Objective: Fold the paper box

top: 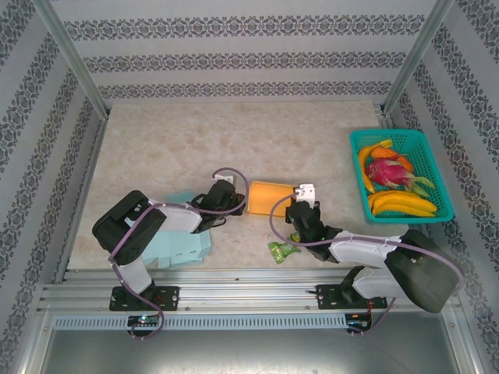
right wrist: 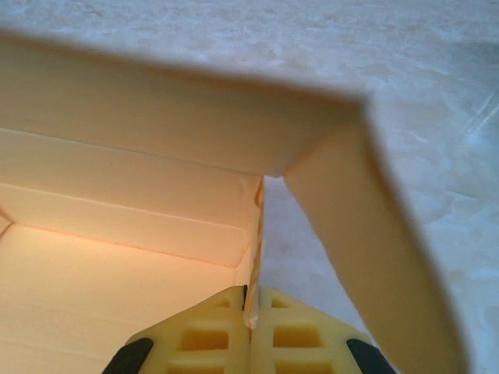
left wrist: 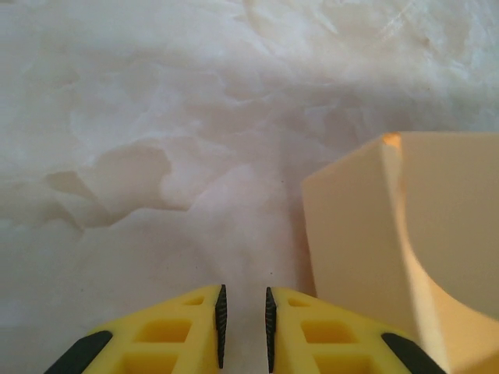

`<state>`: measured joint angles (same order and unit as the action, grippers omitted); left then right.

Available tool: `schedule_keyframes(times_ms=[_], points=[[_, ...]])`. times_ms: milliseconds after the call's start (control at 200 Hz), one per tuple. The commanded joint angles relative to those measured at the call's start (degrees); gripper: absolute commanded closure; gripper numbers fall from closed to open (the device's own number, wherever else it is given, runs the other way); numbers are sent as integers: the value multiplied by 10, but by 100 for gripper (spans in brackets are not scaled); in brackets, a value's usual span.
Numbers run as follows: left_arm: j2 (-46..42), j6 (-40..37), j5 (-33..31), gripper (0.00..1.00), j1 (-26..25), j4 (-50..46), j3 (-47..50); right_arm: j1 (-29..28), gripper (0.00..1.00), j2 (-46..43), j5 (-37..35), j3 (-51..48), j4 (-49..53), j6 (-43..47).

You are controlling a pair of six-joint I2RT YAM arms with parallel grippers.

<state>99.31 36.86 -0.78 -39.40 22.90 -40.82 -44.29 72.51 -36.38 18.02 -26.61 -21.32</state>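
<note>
Fingers of the right pincer [right wrist: 251, 300] clamped the box's [top: 269, 197] basket-side wall; left pincer [left wrist: 243, 312], barely parted and empty, hovered at its far side. Box lay well left of the basket [top: 355, 139]. Mid-fold, probably; next, tuck that wall inward.

Basket [top: 387, 132]: teal plastic, at the desk's far right edge, loaded with fruit.
Bananas [top: 401, 204]: yellow, heaped at the basket's near end.
Dragon fruit [top: 383, 171]: pink, lying mid-basket.
Green packet [top: 282, 249]: crumpled, near the front edge.
Pale blue sheets [top: 183, 248]: flat, front left.
Desk [top: 179, 148]: cream, marbled.
</note>
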Motion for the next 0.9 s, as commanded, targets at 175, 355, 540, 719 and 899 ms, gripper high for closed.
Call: schedule_keyframes(times_ms=[175, 355, 540, 719, 899], points=[[-99, -55, -69, 76, -4, -99, -24, -7, 100, -32, -1, -9, 64, 6], [-88, -45, -38, 76, -9, -97, -49, -8, 100, -39, 4, -2, 73, 8], [-58, -33, -9, 77, -38, -83, -70, -9, 100, -38, 14, 7, 76, -6], [-48, -23, -9, 77, -59, -76, -78, -24, 100, -38, 6, 10, 73, -14], [-43, -20, -16, 77, -66, -68, -70, -52, 100, -37, -9, 8, 67, -24]])
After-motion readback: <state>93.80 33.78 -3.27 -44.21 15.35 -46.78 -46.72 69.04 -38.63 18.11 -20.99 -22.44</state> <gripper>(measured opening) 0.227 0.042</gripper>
